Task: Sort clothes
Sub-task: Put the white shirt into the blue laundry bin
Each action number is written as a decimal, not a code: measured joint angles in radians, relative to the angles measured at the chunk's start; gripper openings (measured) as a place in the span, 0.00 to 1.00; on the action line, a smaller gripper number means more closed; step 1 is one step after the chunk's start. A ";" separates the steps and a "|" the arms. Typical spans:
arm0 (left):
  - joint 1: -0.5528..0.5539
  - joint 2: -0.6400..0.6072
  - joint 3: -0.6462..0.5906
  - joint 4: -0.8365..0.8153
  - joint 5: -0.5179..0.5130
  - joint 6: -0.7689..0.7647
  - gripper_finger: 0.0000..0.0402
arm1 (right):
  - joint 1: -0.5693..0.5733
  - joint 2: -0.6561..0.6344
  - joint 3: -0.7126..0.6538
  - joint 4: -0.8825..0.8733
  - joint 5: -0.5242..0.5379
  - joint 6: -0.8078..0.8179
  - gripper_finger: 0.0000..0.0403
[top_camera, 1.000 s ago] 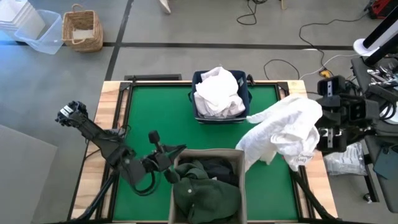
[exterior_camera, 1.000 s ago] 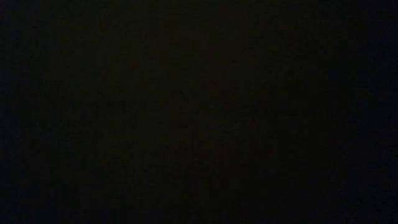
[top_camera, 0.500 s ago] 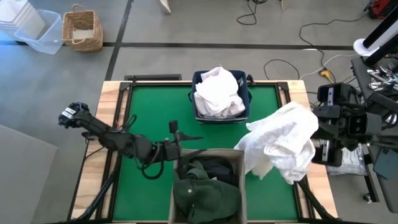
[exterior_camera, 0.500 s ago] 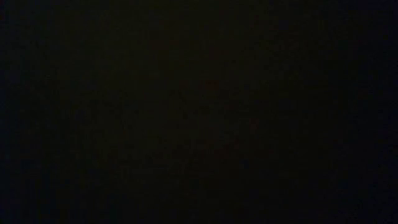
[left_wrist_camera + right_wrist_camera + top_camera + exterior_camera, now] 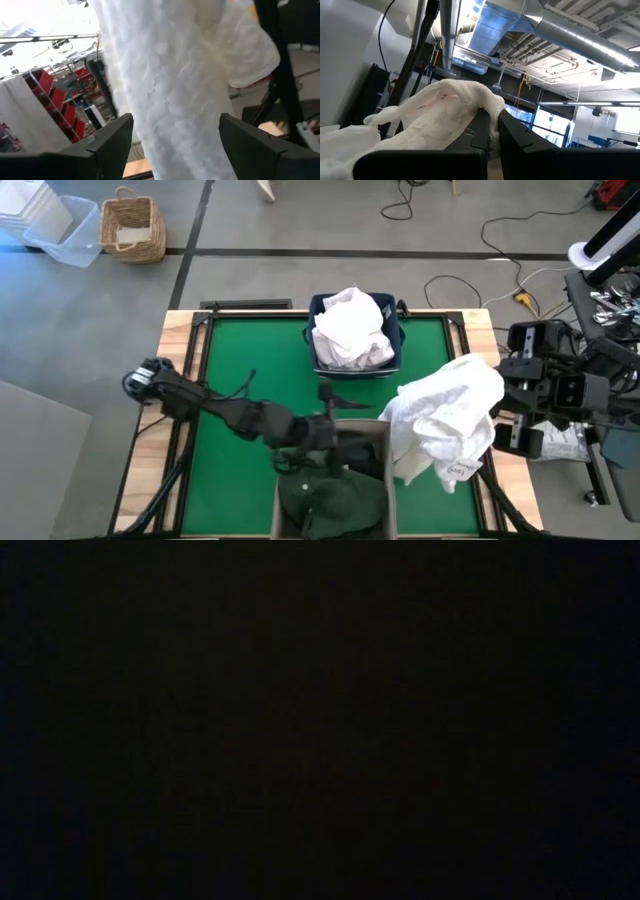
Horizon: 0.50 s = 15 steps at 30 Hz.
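White garment (image 5: 445,425) dangles at four o'clock, pinched by right pincer (image 5: 505,415); left pincer (image 5: 335,395) spread, reaching. Risk: snag on beige bin (image 5: 385,442), slip.

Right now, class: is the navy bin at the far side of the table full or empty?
Full. In the high view the navy bin is heaped with white clothes that rise above its rim.

L arm stretched high toward centre, left gripper (image 5: 335,395) fingers (image 5: 112,142) spread apart, R arm raised at right, right gripper (image 5: 492,132) fingers pinched.
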 joint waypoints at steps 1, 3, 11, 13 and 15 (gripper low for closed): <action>0.004 0.029 0.042 -0.023 0.000 0.010 0.68 | 0.000 0.000 0.000 0.000 0.000 0.000 0.03; 0.013 0.086 0.122 -0.064 0.007 0.023 0.68 | 0.000 0.000 0.000 -0.002 0.000 0.000 0.03; 0.060 0.270 0.420 -0.198 0.067 0.009 0.68 | 0.000 -0.002 0.000 -0.046 0.028 0.015 0.03; 0.072 0.305 0.483 -0.230 0.068 0.005 0.68 | 0.000 -0.002 0.000 -0.064 0.031 0.031 0.03; 0.083 0.333 0.541 -0.274 0.085 0.002 0.68 | 0.000 -0.003 0.000 -0.085 0.032 0.049 0.03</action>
